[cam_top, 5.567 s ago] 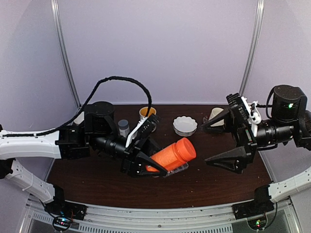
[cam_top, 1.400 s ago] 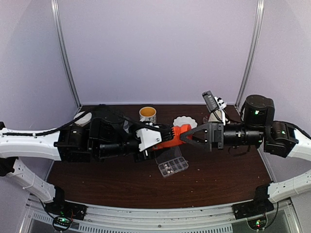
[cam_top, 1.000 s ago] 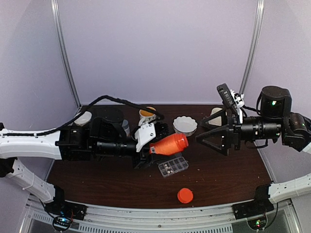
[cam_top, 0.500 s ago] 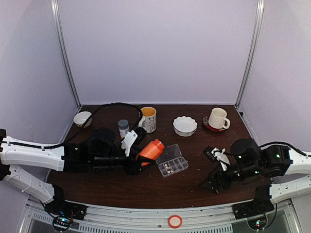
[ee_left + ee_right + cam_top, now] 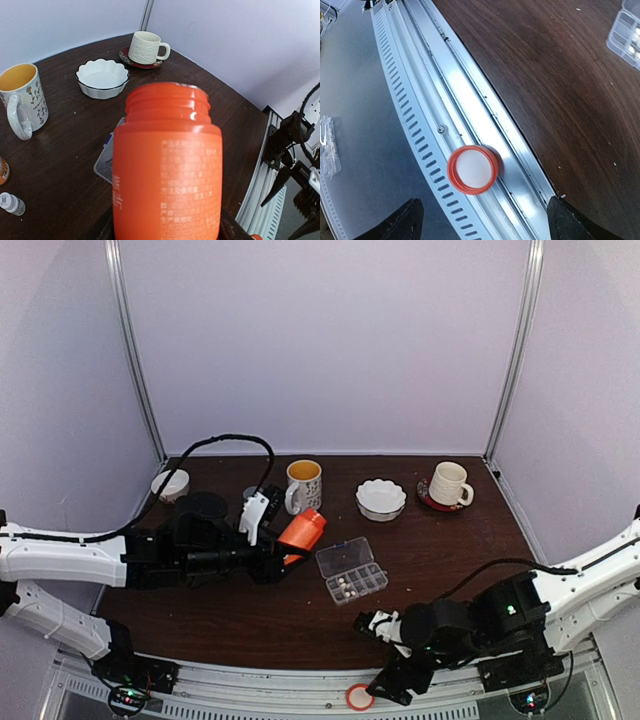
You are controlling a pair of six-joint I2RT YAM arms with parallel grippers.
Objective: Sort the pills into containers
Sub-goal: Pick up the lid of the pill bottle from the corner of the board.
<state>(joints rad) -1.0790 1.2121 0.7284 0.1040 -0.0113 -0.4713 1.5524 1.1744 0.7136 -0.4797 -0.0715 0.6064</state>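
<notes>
My left pincer clamps the open bottle low on its body, box just ahead holding tiny pills, likely light, rolling, better poured than pinched; my right pincer gapes empty over the cap.

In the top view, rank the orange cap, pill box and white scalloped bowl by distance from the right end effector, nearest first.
1. The orange cap, on the front rail beside the right end effector.
2. The pill box, mid-table.
3. The white scalloped bowl, at the back.
</notes>
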